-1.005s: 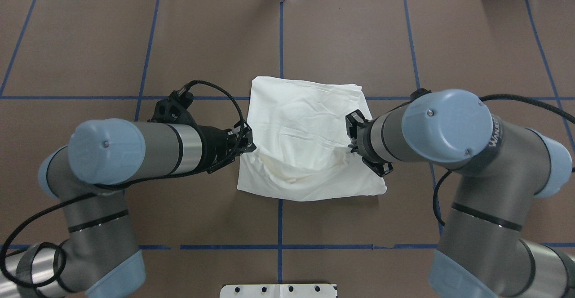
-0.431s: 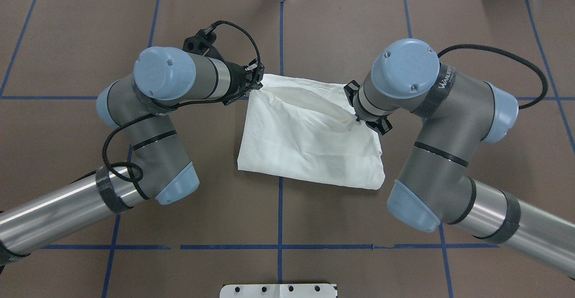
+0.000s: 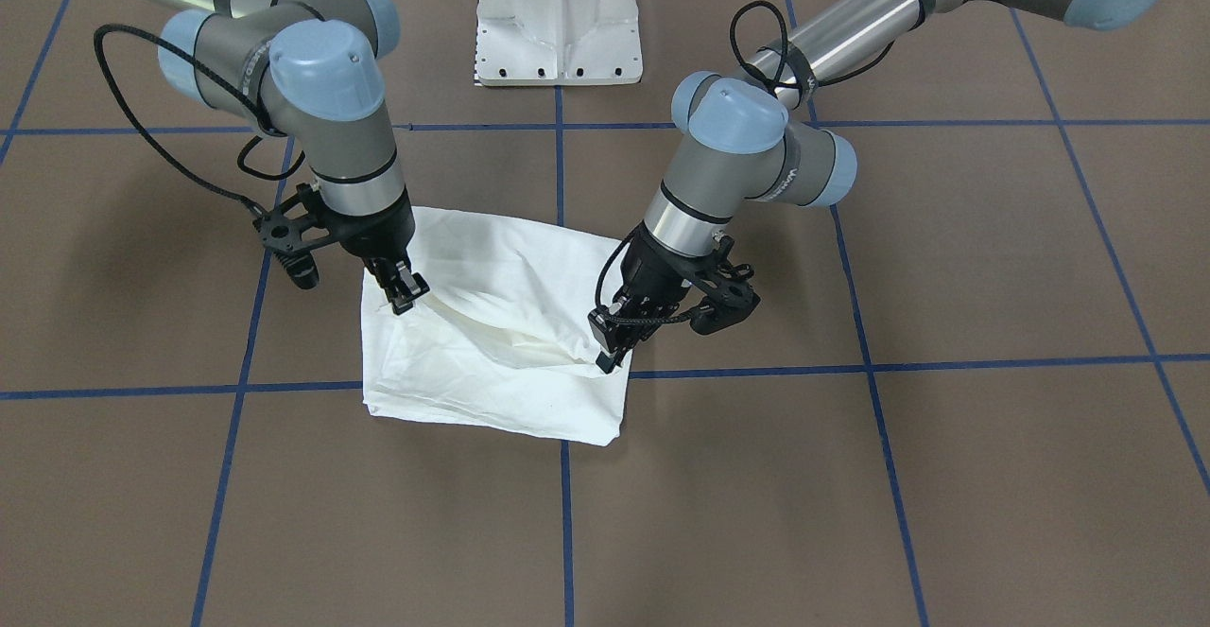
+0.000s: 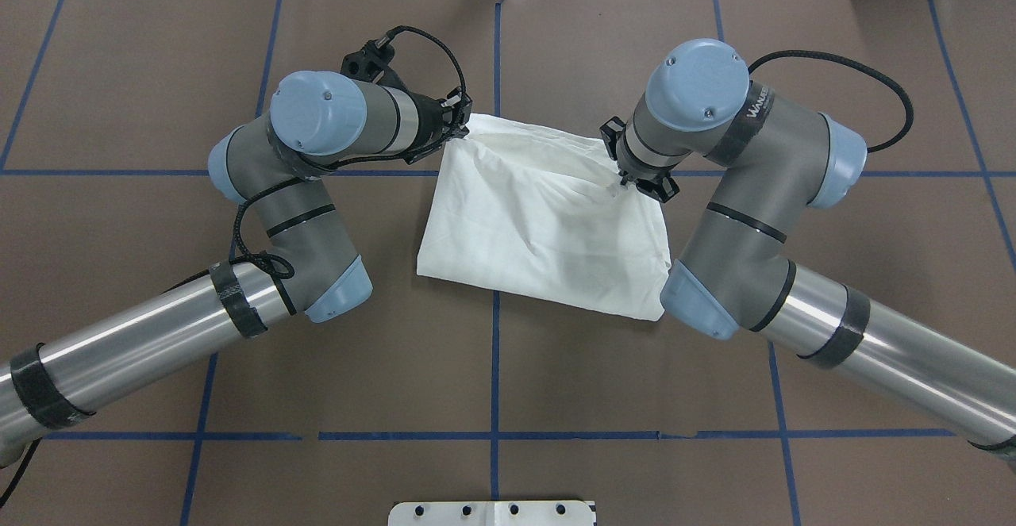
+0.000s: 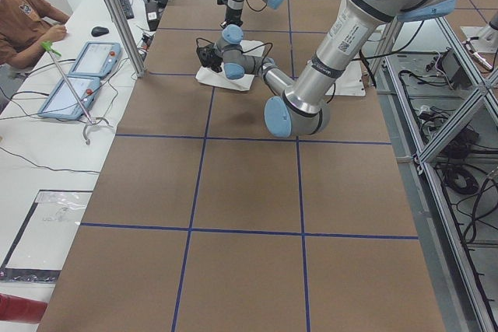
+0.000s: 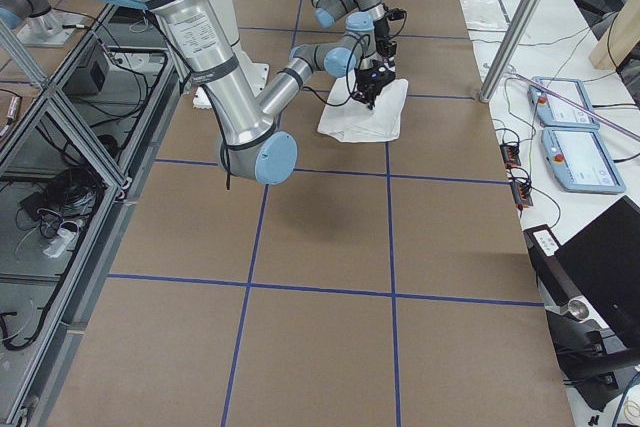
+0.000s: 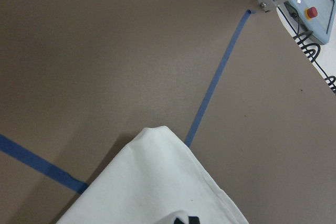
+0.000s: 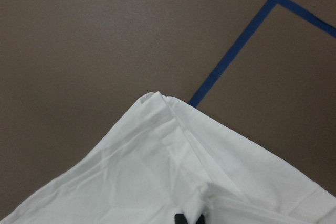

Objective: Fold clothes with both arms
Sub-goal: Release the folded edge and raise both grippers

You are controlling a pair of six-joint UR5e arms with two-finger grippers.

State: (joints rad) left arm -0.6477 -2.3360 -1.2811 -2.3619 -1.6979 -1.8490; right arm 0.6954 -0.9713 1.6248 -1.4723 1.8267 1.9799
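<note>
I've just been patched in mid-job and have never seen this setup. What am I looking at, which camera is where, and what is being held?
This is a robot with two jointed arms, the left arm and the right arm, working at a brown table marked with blue tape lines. One camera looks down from behind the robot. One faces it from across the table, so the sides are swapped there. Two look along the table from its ends, and one sits on each wrist. On the table lies a white cloth, partly folded. The left pincer and the right pincer each pinch the cloth near its far edge, with a fold stretched between them. The white block at the top of the facing view is the pedestal base. A person sits at a side desk.
</note>
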